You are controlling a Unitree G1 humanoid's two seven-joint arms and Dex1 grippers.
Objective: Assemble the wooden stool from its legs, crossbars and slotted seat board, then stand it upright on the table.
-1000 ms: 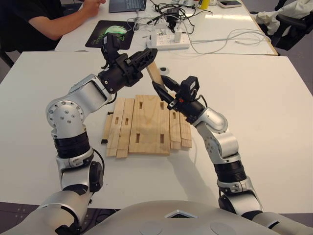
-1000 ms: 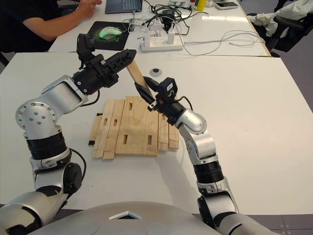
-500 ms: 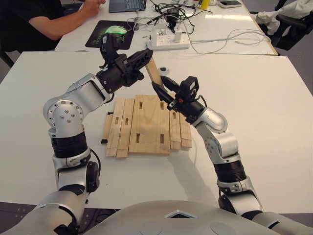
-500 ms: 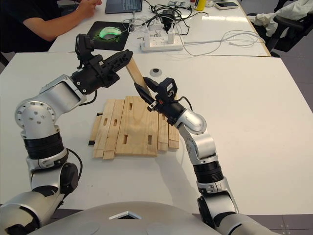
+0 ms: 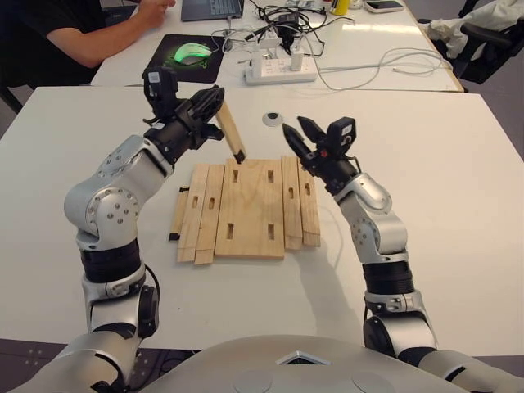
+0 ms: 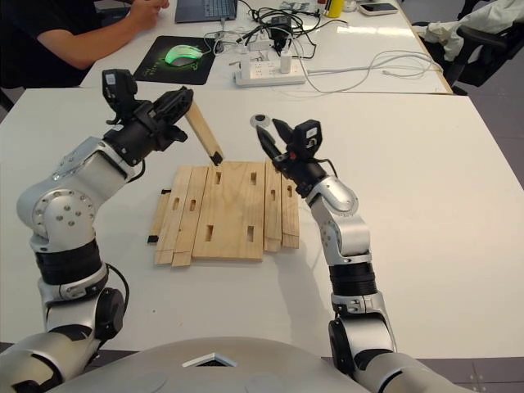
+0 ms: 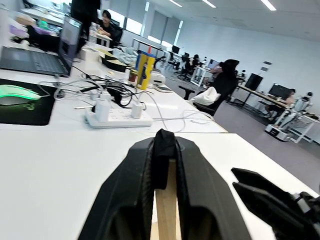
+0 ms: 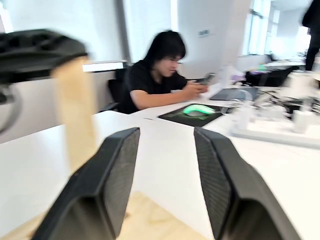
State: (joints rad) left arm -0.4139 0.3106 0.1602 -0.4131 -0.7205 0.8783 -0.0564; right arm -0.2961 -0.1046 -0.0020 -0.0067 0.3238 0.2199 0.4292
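Note:
A wooden crossbar (image 5: 231, 131) hangs tilted above the far left corner of the slotted seat board (image 5: 250, 209), its dark lower end just over the board. My left gripper (image 5: 206, 106) is shut on the crossbar's upper end, seen between black fingers (image 7: 167, 200). My right gripper (image 5: 296, 133) stands open over the board's far right corner, apart from the crossbar (image 8: 75, 110), with nothing between its fingers (image 8: 112, 175). More flat wooden pieces (image 5: 201, 213) lie on either side of the board (image 6: 232, 211).
A small round grey disc (image 5: 273, 119) lies on the table beyond the board. A second table behind carries a power strip (image 5: 280, 72), cables, a green-lit mouse (image 5: 191, 58) and a seated person. White table surface (image 5: 442, 180) spreads to the right.
My right gripper has let go of the crossbar and drawn back to the right, now open. My left arm has swung the crossbar leftward and more upright.

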